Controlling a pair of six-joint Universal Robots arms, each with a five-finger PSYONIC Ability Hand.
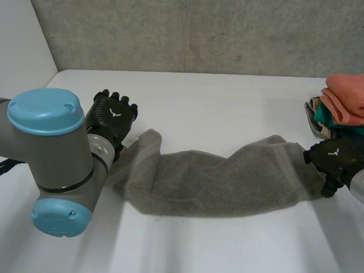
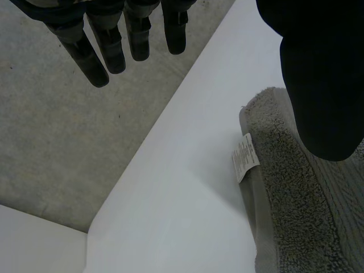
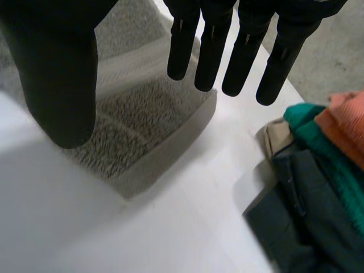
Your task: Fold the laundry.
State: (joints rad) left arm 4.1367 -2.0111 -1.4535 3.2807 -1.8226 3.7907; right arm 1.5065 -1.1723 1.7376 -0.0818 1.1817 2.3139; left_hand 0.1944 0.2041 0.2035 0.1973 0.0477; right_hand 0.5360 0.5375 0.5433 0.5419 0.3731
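Fingers (image 2: pixel 85 57) of the left hand (image 1: pixel 113 115) are straight and spread, well apart from the thumb (image 2: pixel 321 85), and they hold nothing. They hang over bare desk (image 1: pixel 220 102) just past one end of the grey towel (image 1: pixel 210 180), while the thumb sits above that end; I cannot tell whether it touches the cloth. A small white label (image 2: pixel 245 156) sticks out from the hem there.

On the right hand (image 1: pixel 332 156) the fingers (image 3: pixel 211 51) are likewise straight and relaxed, with nothing pinched between them and the thumb (image 3: pixel 54 74). This hand is over the towel's other end, whose corner lies flat on the desk below the palm.

The towel lies in a long rumpled band across the desk from one hand to the other, bunched narrower in the middle and wider toward the ends.

Just beside the right hand, at the desk's edge, is a pile of folded clothes (image 1: pixel 353 98): an orange piece on top, with teal, dark grey and beige layers under it. A concrete wall (image 1: pixel 205 28) stands behind the desk.
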